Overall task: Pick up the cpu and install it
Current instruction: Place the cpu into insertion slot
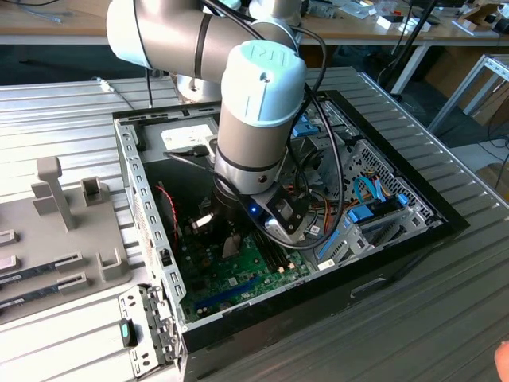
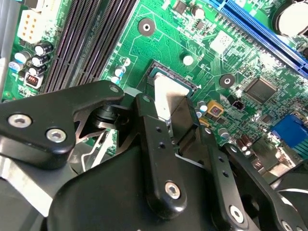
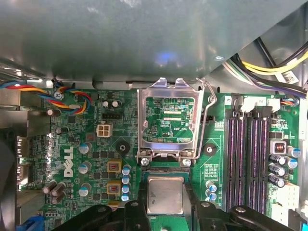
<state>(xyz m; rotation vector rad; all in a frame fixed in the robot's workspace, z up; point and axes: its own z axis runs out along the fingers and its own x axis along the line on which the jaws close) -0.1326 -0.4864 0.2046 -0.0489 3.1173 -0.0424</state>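
Ext view: arm [image 1: 238, 103] reaches down into the open PC case [image 1: 382, 247], which lies on the ribbed surface [image 1: 445, 318]. Wrist sits over the green motherboard [image 1: 262, 270], approx centre of case. Pincer tips hidden under the wrist here. Grey fixture tray [image 1: 71, 231] at 9 o'clock of the case, only a small gap between.

2nd wrist view: pincer [image 2: 168, 115] opening, letting go of the cpu [image 2: 166, 94], black fingers [image 2: 149, 130] at two opposite edges, silvery top showing between them. Cpu is low over the socket [image 2: 175, 79]; whether it's seated or just above, can't tell. RAM slots [image 2: 91, 43] at 11 o'clock of the chip, blue slot [image 2: 260, 29] at 2 o'clock; both clear of the fingers.

1st wrist view: cpu [image 3: 165, 194] sits square between the opening fingers, edges approx parallel w/ socket frame. Load plate [image 3: 168, 120] is flipped open at 12 o'clock of the chip, lever [image 3: 208, 115] up beside it. Judgement: key relation is chip directly over socket, offset small; room is tight toward the plate hinge, freer to the sides. Capacitors [image 3: 126, 183] stand just beside the socket at 9 o'clock.
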